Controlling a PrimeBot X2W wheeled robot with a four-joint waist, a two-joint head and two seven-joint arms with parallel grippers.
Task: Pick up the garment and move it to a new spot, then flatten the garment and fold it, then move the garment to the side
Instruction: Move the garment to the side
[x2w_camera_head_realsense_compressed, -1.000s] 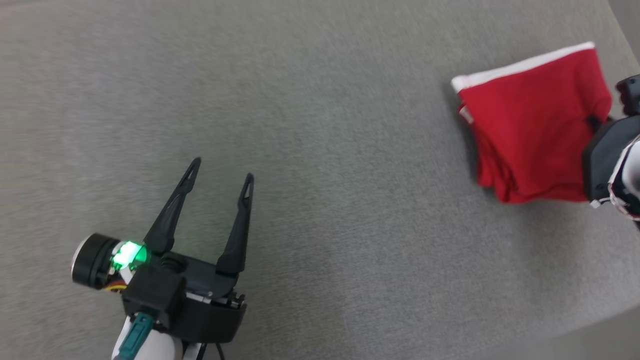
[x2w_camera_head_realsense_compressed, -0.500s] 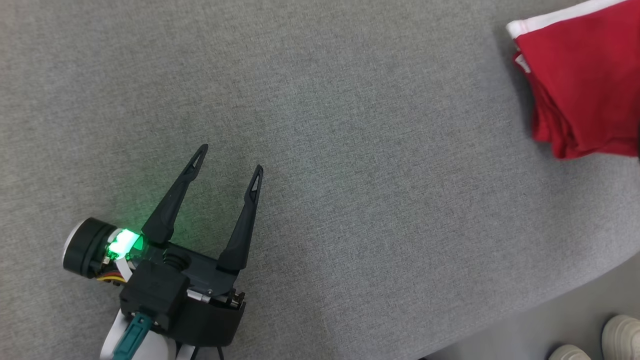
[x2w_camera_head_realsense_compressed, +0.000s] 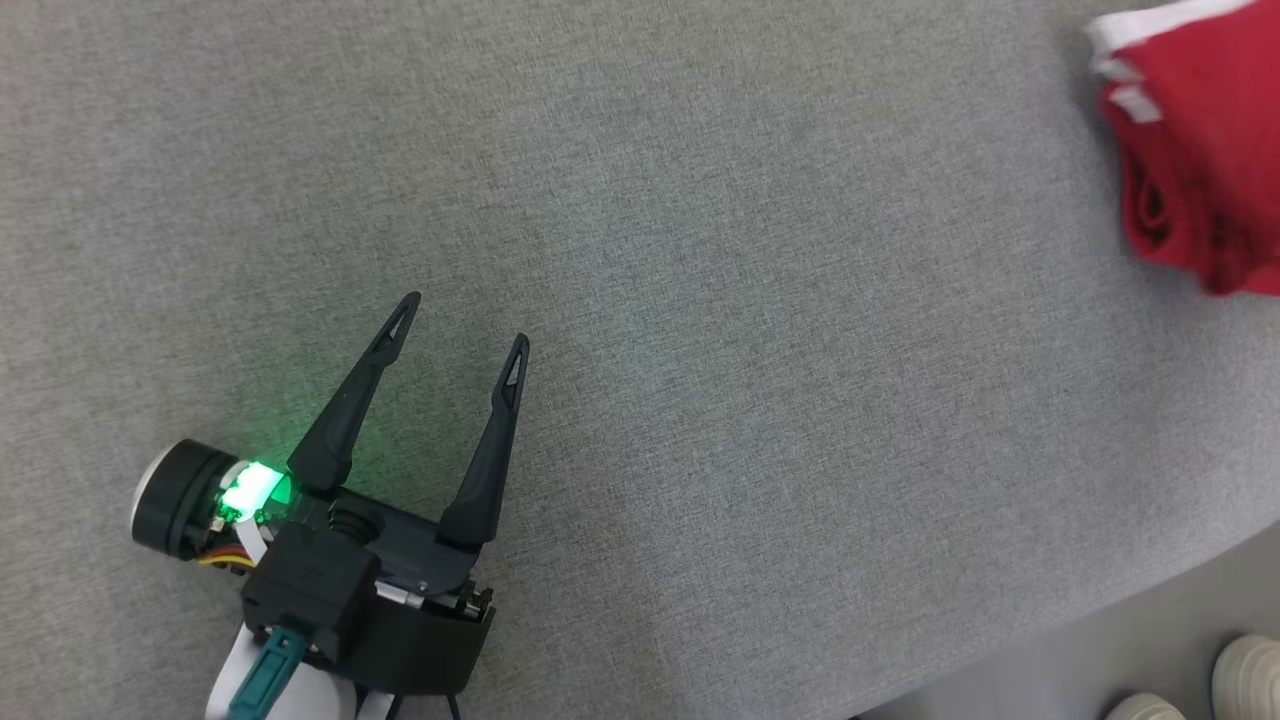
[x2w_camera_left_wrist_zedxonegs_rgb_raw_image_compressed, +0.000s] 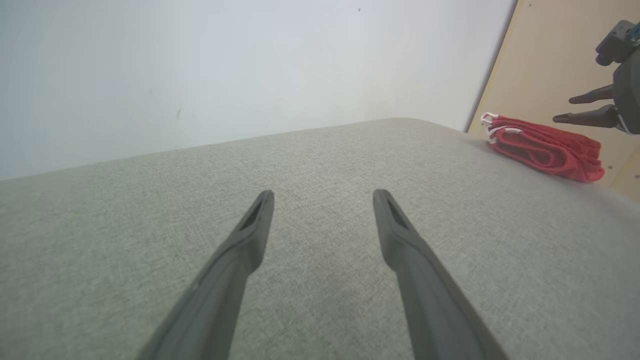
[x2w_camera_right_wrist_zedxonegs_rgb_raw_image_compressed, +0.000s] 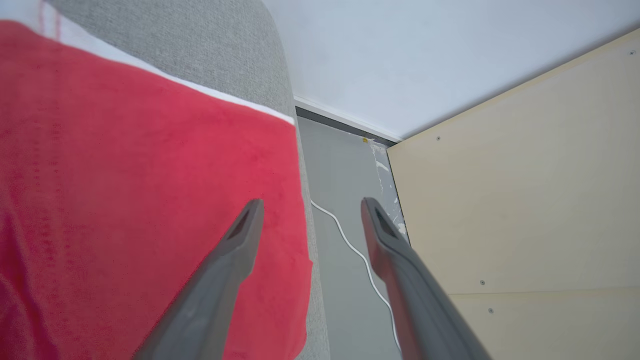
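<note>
The garment is red with a white band, folded into a flat stack at the far right of the grey cloth surface. It lies low and folded at the surface's far corner in the left wrist view. My left gripper rests open at the lower left, far from it, with nothing between its fingers. My right gripper stands open just above the garment's edge, holding nothing; from the left wrist view its dark fingers hover beside the stack.
The grey surface ends in a curved edge at the lower right, with floor and a person's pale shoes beyond. A tan board, a white cable on the floor and a pale wall lie past the far edge.
The right gripper has opened and let go of the garment, which now lies folded near the right edge. The camera has turned, shifting the garment toward the picture's right. The left gripper stays open.
</note>
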